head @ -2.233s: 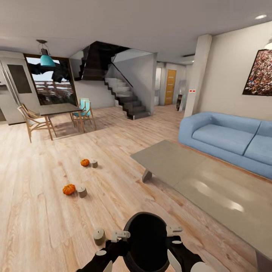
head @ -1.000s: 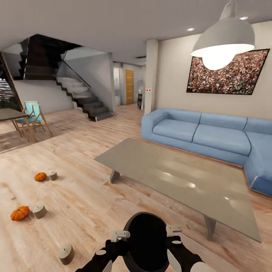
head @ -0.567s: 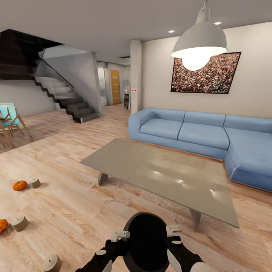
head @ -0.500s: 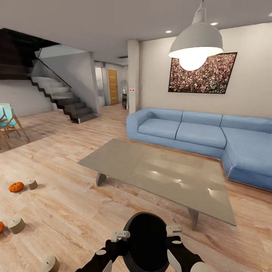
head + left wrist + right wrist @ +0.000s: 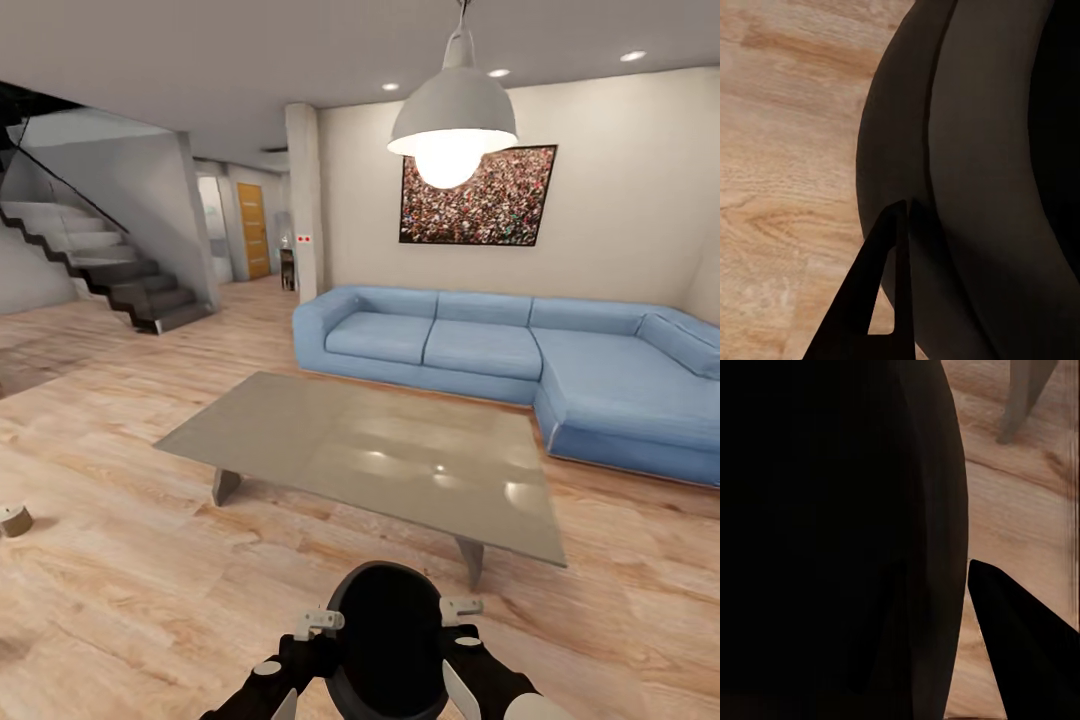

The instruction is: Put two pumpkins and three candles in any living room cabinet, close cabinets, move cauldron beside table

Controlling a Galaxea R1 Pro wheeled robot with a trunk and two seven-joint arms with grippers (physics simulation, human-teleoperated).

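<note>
- At the near edge of the head view, the cauldron (image 5: 390, 640) sits between the two grippers, black and round-bellied, its dark mouth facing up, raised above the wooden floor (image 5: 150, 600).
- The left gripper (image 5: 318, 624) presses against the cauldron's left flank and the right gripper (image 5: 460, 608) against its right flank — the pot is squeezed between the two arms.
- In the left wrist view one dark finger (image 5: 870, 300) lies along the cauldron's (image 5: 967, 187) curved wall; whether the fingers of this gripper are spread or pressed together, I cannot tell.
- In the right wrist view the cauldron (image 5: 832, 532) fills most of the frame, with one finger (image 5: 1020, 637) beside it over the floor boards; the state of these fingers cannot be told either.
- Just beyond the cauldron stands the low table (image 5: 370, 455), its glossy grey-beige top bare and catching the lamp's glare; a slanted slab leg (image 5: 470, 560) is the part nearest the pot.
- Far behind the table — a blue corner sofa (image 5: 500, 360) against the wall, a picture (image 5: 478, 195) above it and a hanging lamp (image 5: 452, 110).
- At the far left edge of the floor one candle (image 5: 14, 519) stands, well apart from the cauldron.
- A staircase (image 5: 100, 260) rises at the far left.
</note>
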